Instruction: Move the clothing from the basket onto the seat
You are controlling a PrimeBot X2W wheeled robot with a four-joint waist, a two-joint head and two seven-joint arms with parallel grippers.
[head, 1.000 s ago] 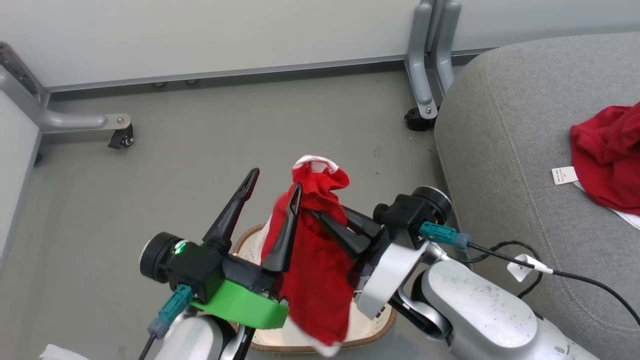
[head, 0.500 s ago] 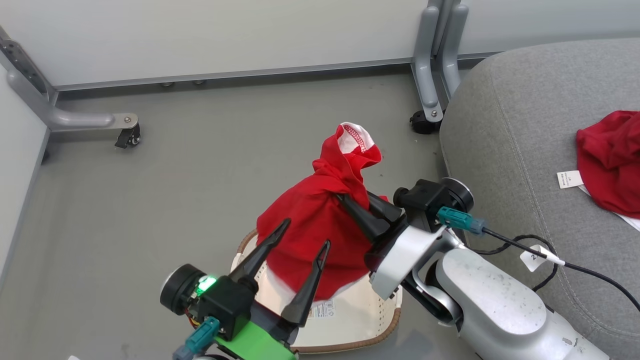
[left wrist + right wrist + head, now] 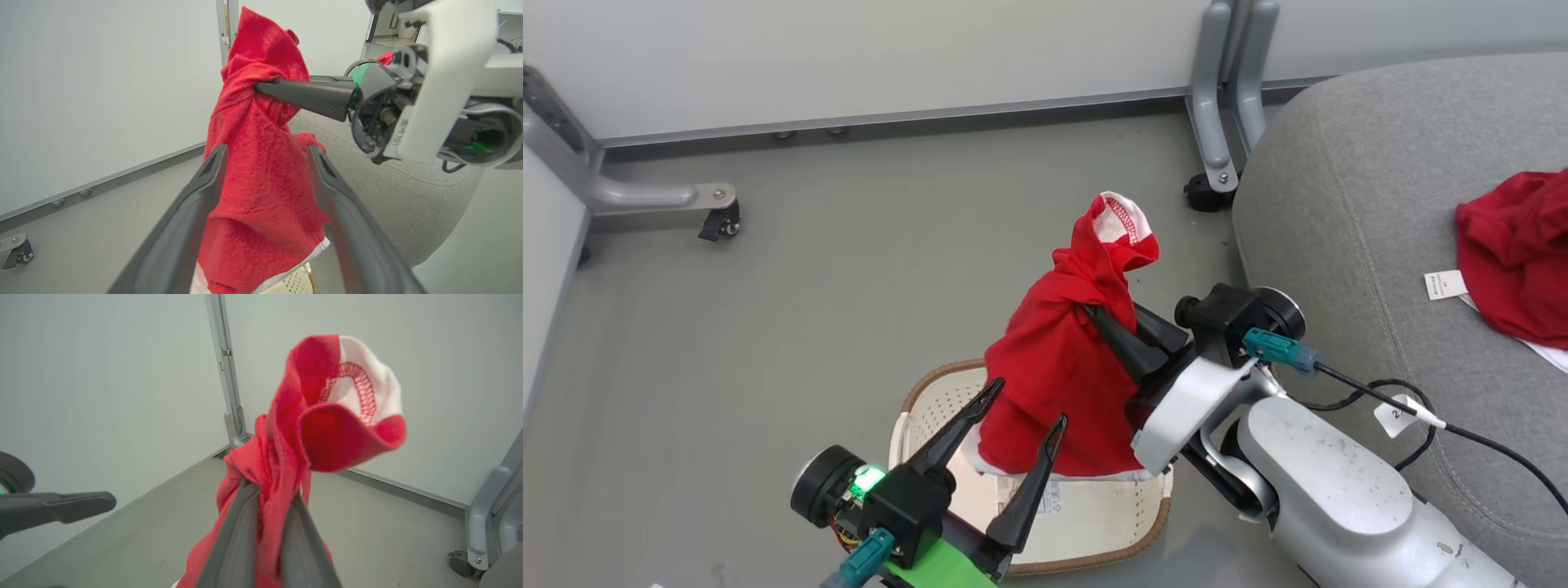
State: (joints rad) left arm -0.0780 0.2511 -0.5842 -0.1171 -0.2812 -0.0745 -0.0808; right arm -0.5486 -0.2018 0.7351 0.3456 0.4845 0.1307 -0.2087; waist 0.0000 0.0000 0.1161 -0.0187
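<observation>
**Red garment held up over the basket**

Gripping a red garment [image 3: 1054, 384] with the right gripper [image 3: 1090, 310], clamped tight on a bunched fold near the top of the cloth. Holding it up over the basket [image 3: 927, 385], with a loose flap of white trim and red stitching standing above the pinch and the rest draping down in a rough cone. Hanging with the white-edged hem low over the basket's inside; cannot tell whether hem and basket floor touch. In the right wrist view, squeezing the same garment [image 3: 286, 457] between the two grey fingers of that gripper [image 3: 269, 490].

Keeping the left gripper [image 3: 1029, 400] spread wide and holding nothing, just on the near side of the hanging cloth, fingers pointing up toward it. In the left wrist view, framing the garment [image 3: 261, 196] between the parted fingers of the left gripper [image 3: 266, 149], with the right gripper [image 3: 257, 86] reaching in from the right to its pinch.

Underneath, resting the cream perforated basket with its brown woven-look rim on the grey floor [image 3: 849, 261], with a label sticker [image 3: 1029, 494] on its bottom.

To the right, near the basket, a large grey fabric seat [image 3: 1339, 204], carrying a second red garment [image 3: 1511, 261] with a white tag [image 3: 1444, 286] at its left edge.

Beyond, a grey metal frame leg [image 3: 1213, 106] on a castor against a pale wall.
</observation>
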